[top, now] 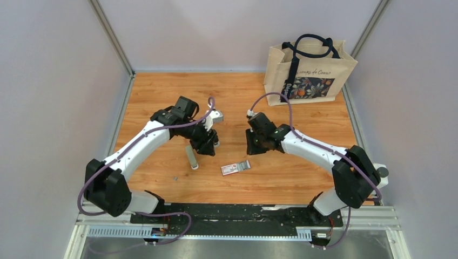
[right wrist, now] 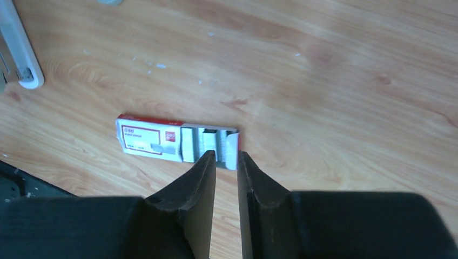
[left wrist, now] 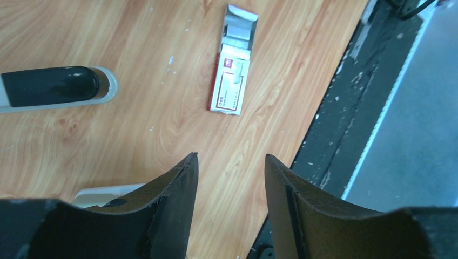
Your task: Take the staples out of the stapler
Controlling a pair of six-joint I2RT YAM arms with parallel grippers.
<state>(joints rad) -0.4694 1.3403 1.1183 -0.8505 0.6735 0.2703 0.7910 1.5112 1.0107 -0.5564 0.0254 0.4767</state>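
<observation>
- Left hand (left wrist: 231, 159) apart and empty; right hand (right wrist: 227, 155) barely apart, empty.
- Stapler (left wrist: 51, 86) lies flat on counter (left wrist: 135, 140): likely light, rigid, smooth; grip across its narrow sides.

Wooden table (top: 162, 97). Lying flat on it: stapler (left wrist: 54, 86), dark-topped; pale grey bar (top: 192, 157), left of the red-and-white box (top: 236, 168). Box end open, staples (right wrist: 208, 141) showing inside. Small grey bit (top: 174, 177) near the bar. Tote bag (top: 308, 70) stands far right.
</observation>
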